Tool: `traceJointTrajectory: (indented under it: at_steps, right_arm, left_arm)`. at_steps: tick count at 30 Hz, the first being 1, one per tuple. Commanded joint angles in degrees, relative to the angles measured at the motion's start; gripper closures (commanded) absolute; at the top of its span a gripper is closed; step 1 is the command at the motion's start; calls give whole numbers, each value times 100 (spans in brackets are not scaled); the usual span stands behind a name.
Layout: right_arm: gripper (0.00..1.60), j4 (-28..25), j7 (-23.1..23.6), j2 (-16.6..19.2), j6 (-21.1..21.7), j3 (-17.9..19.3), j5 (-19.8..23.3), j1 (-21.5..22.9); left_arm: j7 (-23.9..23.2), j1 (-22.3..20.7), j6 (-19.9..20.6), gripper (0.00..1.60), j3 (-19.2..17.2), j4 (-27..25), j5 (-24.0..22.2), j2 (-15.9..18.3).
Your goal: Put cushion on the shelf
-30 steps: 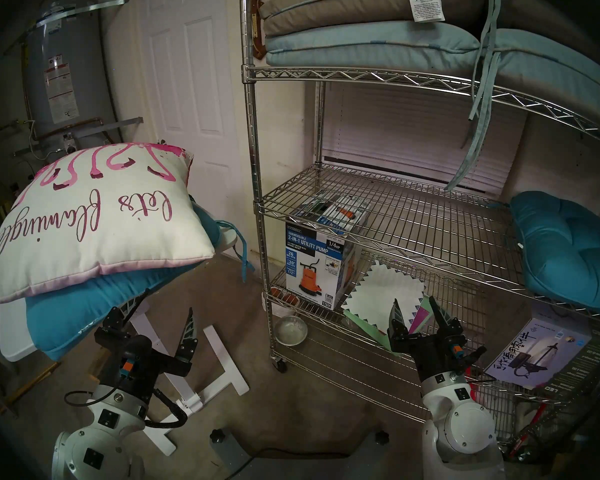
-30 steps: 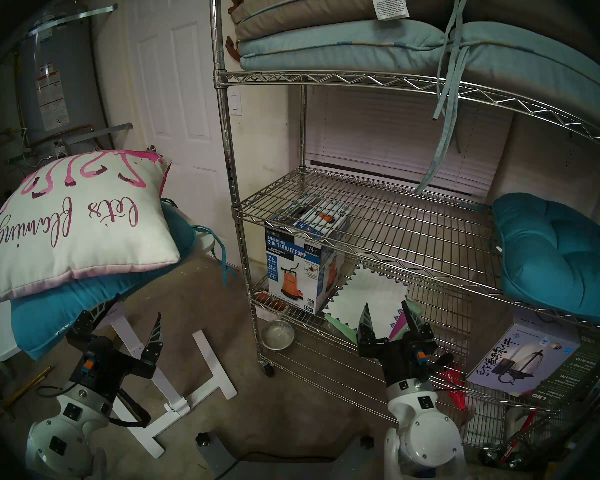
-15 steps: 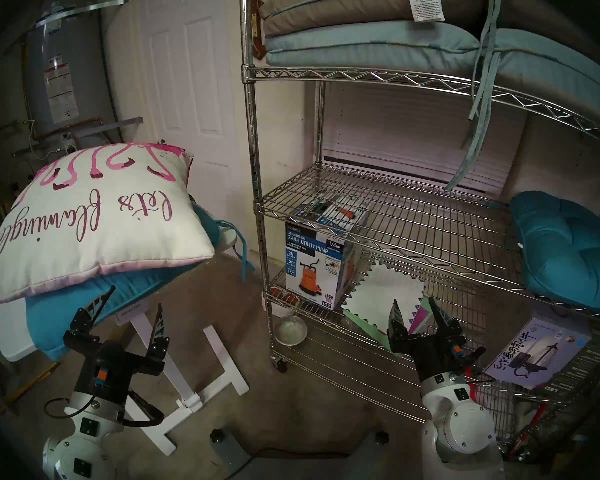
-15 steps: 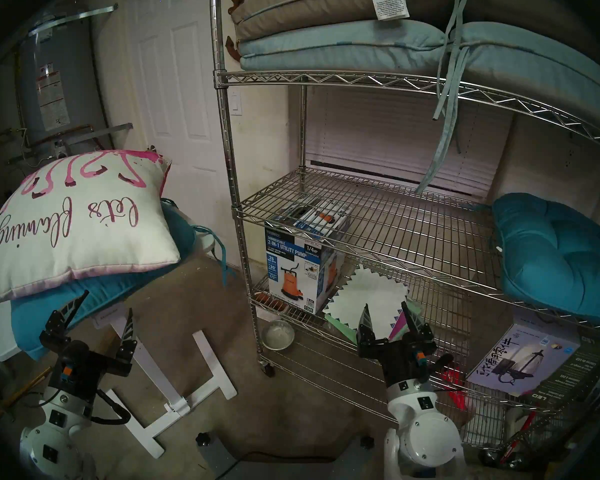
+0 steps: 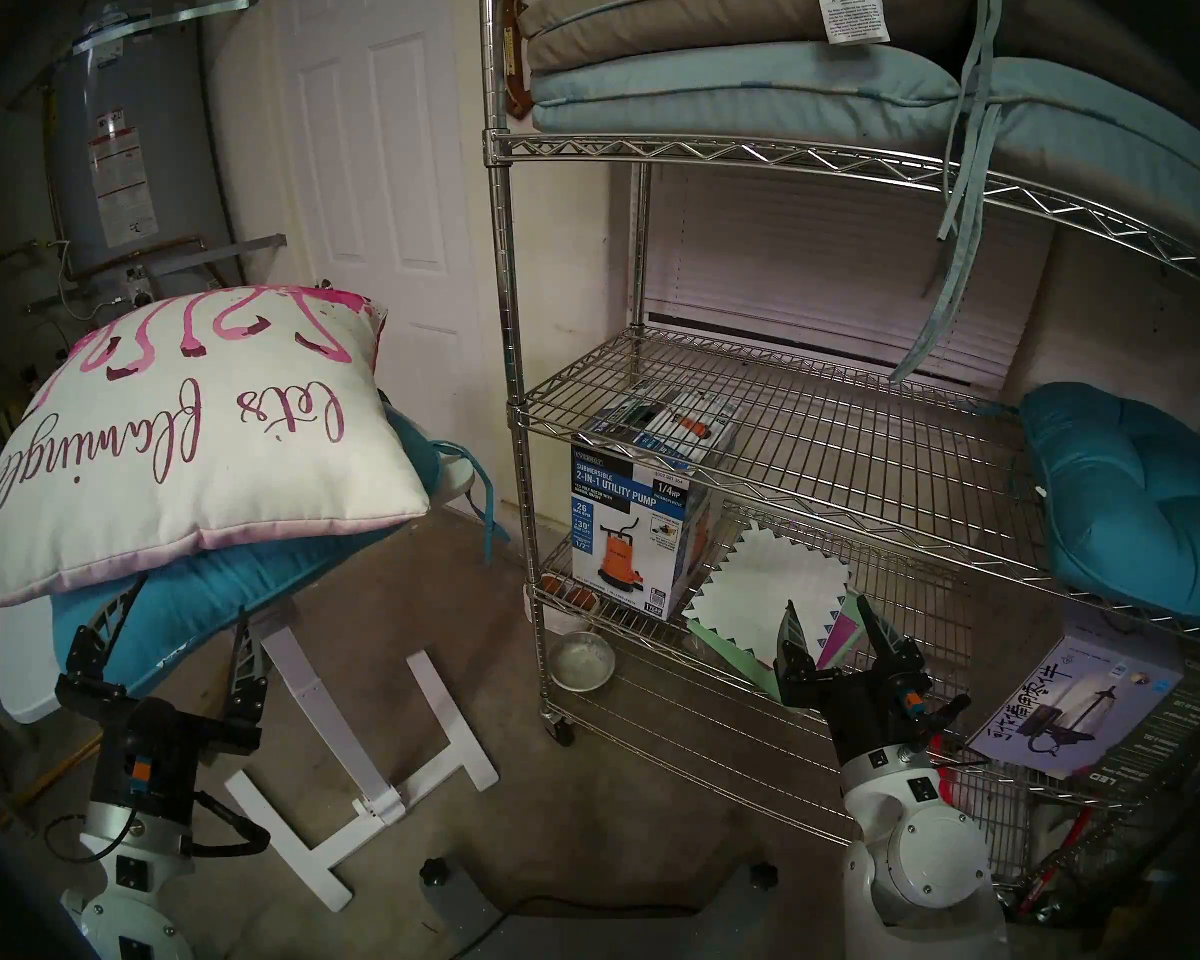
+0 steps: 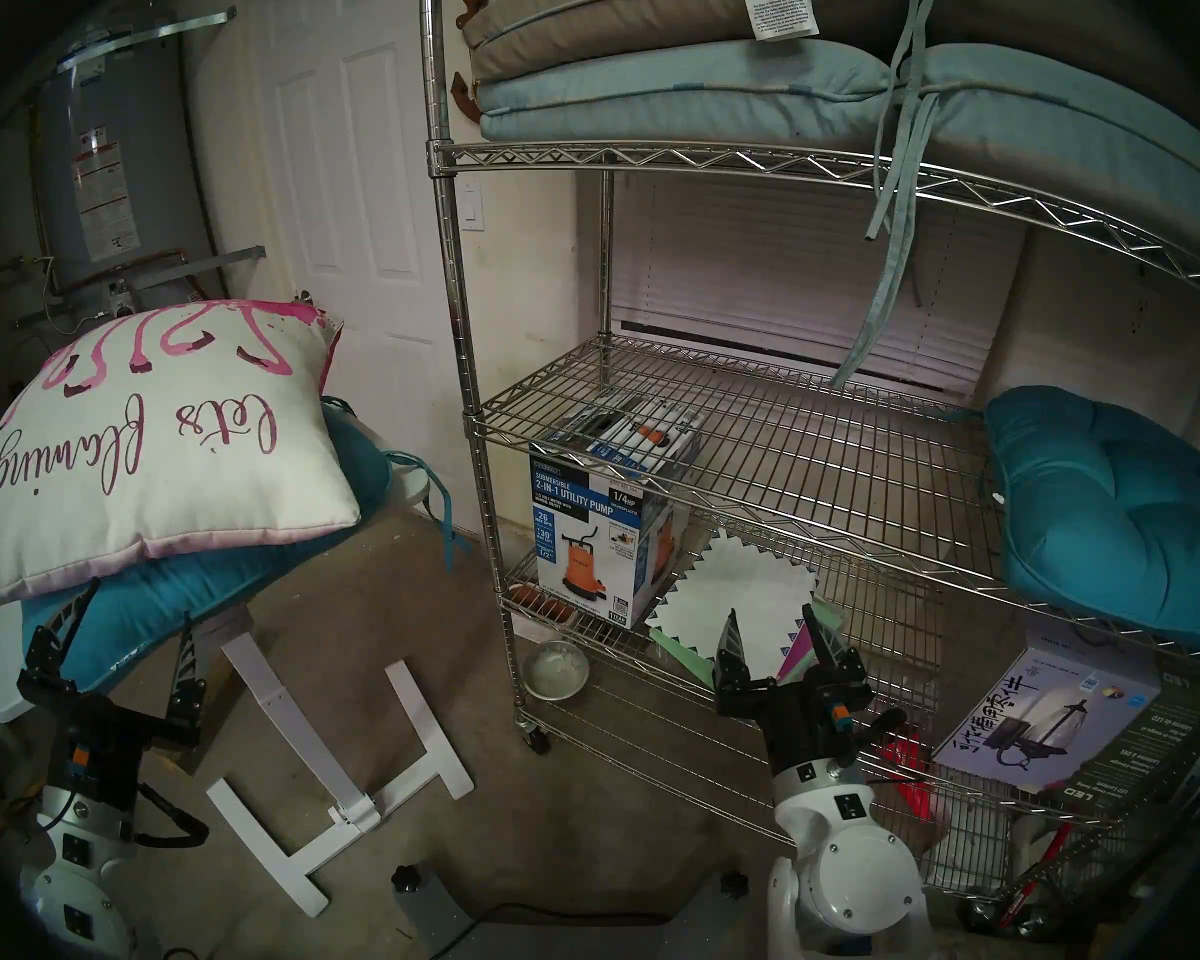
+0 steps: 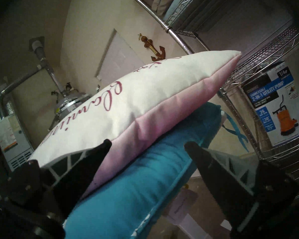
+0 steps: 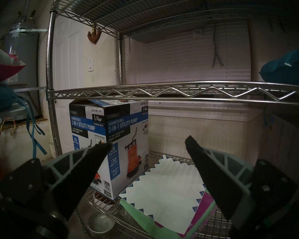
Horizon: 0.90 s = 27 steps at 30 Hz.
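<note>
The cushion [image 5: 188, 453] is a plump white pillow with magenta lettering and pink flamingo print. It lies on a teal seat cushion [image 5: 237, 577] on a small white table [image 5: 22, 661] at the left, and shows too in the right head view [image 6: 154, 453]. My left gripper [image 5: 188, 602] is open just under the cushion's front edge. In the left wrist view [image 7: 148, 143] one fingertip is at the cushion's [image 7: 128, 99] pink underside and the other is by the teal cushion. My right gripper [image 5: 826, 602] is open and empty before the shelf [image 5: 826, 453], a chrome wire rack.
A second teal seat cushion [image 5: 1137, 501] lies on the right of the shelf's middle tier. Flat tan and pale-blue pads [image 5: 722, 72] fill the tier above. A pump box [image 5: 632, 522] and papers sit on the low tier. A water heater [image 5: 133, 141] stands behind the table.
My left gripper has moved left and up, from open floor beside the table leg to the front edge of the stacked cushions. The right arm and the cushion have not moved.
</note>
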Motion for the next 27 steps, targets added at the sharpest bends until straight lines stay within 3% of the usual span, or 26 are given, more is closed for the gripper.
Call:
traceJointTrajectory:
  at_steps: [1, 13, 27]
  right_arm:
    - [0, -101, 0, 4, -30, 0, 3, 38]
    - [0, -100, 0, 4, -32, 0, 3, 40]
    - [0, -113, 0, 4, -34, 0, 3, 36]
  left_arm:
    - [242, 376, -242, 0, -337, -162, -63, -262]
    - [584, 965, -513, 0, -1326, -162, -87, -697]
    - [818, 1280, -507, 0, -2326, -162, 65, -1016]
